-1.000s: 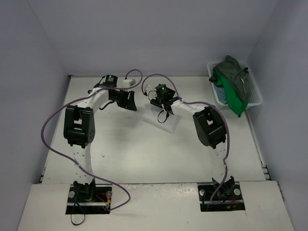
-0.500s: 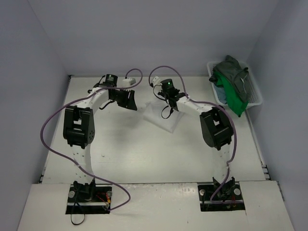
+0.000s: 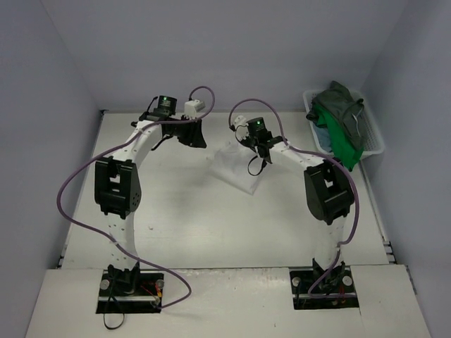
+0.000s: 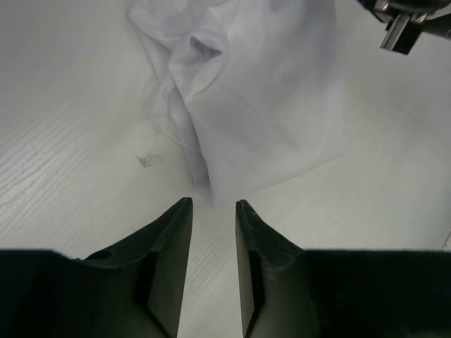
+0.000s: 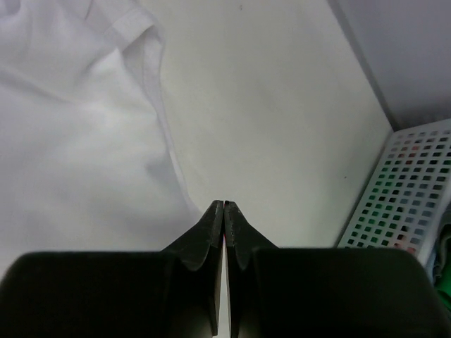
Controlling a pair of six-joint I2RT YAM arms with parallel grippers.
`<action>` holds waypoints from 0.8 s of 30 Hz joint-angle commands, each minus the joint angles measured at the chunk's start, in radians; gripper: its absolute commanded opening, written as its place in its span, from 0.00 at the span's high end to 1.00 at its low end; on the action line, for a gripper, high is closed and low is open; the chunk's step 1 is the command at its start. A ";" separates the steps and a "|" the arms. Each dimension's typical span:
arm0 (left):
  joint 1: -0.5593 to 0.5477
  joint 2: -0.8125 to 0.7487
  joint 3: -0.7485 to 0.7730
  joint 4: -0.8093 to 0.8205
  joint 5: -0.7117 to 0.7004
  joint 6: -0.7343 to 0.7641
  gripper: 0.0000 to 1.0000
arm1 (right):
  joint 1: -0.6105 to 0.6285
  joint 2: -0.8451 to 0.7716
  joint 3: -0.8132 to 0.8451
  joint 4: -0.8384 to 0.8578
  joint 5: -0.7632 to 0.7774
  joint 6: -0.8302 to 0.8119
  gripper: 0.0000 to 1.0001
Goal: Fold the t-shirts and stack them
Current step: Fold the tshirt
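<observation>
Nearest to us, the two arms rise from their bases at the front edge of the white bench (image 3: 176, 232) and reach away toward its middle. Purple cables (image 3: 70, 190) loop along both of them.

Further in, the left claw (image 4: 211, 205) hangs low over the bench with its jaws a narrow gap apart and nothing between them. In the left wrist view, a pointed corner of the white t-shirt (image 4: 261, 105) lies just ahead of its fingertips (image 4: 184, 205). We cannot tell whether the corner touches them.

The white t-shirt lies crumpled on the bench between the two claws, near the middle and slightly to the right. Folds bunch along the side nearer the left claw.

The right claw (image 5: 224, 204) is at the shirt's far right side with its jaws pressed fully together. A hemmed edge of the shirt runs up to the left side of its tips. Whether any cloth is pinched there, we cannot tell.

Farthest away, the white mesh basket (image 5: 402, 204) sits in the far right corner of the bench, well apart from both claws. In it, the dark grey-green t-shirt (image 3: 342, 102) lies heaped on top. The bright green t-shirt (image 3: 344, 146) hangs over its near side, and a bit of the teal-blue t-shirt (image 3: 320, 134) shows at its left.
</observation>
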 commanded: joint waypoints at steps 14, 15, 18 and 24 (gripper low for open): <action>-0.124 0.170 0.265 0.019 0.018 -0.056 0.85 | -0.070 -0.044 -0.034 0.000 -0.116 0.055 1.00; -0.129 0.176 0.271 0.021 0.016 -0.059 0.87 | -0.073 -0.051 -0.035 -0.002 -0.121 0.056 1.00; -0.146 0.197 0.286 0.034 0.007 -0.062 0.97 | -0.076 -0.082 -0.041 -0.002 -0.156 0.072 1.00; -0.170 0.199 0.288 0.100 -0.045 -0.097 1.00 | -0.081 -0.146 -0.058 -0.003 -0.241 0.098 1.00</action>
